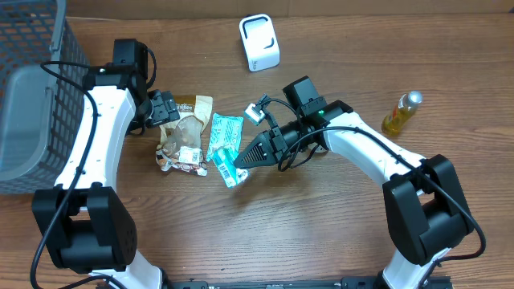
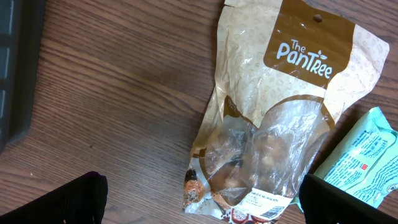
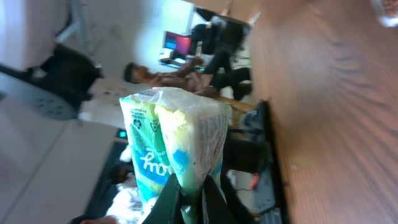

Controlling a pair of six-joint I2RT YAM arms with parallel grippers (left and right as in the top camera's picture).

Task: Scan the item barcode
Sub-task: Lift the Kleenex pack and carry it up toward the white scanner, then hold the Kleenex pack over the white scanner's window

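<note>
Our right fingers (image 3: 166, 205) are clamped together on the lower edge of a green-and-white packet (image 3: 177, 140), which stands straight out past their tips in the right wrist view. From overhead the same packet (image 1: 230, 168) sits at the end of the right fingers (image 1: 252, 152), tilted, with a pale printed patch facing up; we cannot tell whether it touches the tabletop (image 1: 321, 233). Just beyond the tips, a second teal packet (image 1: 226, 131) lies flat on the wood.

Our left fingers (image 2: 62, 202) are spread wide apart and hold nothing. Between them and a little ahead lies a Pantree snack bag (image 2: 280, 118), tan with a clear window showing its contents, flat on the tabletop. Outside the far finger, the edge of the teal packet (image 2: 364, 155) lies just beside the bag. Overhead, the left fingers (image 1: 165, 107) hover at the top end of the bag (image 1: 186, 132).

Farther out, a white device (image 1: 259, 42) stands well beyond the right fingers, a small yellow bottle (image 1: 401, 112) lies behind the right arm, and a grey wire basket (image 1: 32, 88) sits behind the left arm.
</note>
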